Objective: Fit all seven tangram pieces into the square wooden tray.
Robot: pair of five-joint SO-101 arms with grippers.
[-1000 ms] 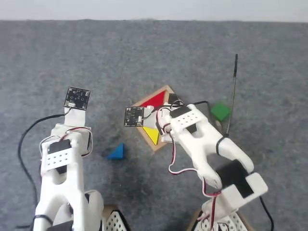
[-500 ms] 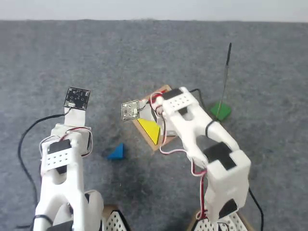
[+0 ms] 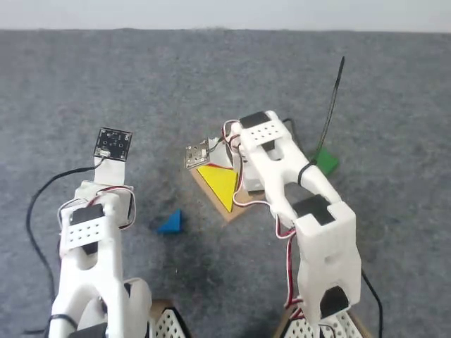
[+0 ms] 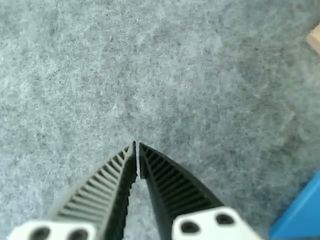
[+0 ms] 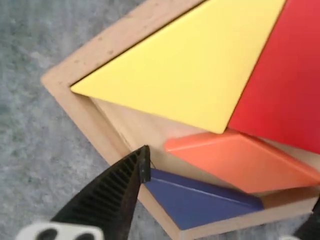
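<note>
Tray (image 5: 125,29) directly beneath right fingers (image 5: 112,197)

No readable text, label, brand, number or sign anywhere, neither on wooden tray (image 5: 95,52) nor desk (image 3: 211,70)

High view overhead — right wrist view close; both share tray (image 3: 211,193) (image 5: 100,45).

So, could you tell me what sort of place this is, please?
Probably a robotics lab bench: a left arm and right arm side by side on a grey felt-covered table, with a wooden tray of tangram pieces.
</note>
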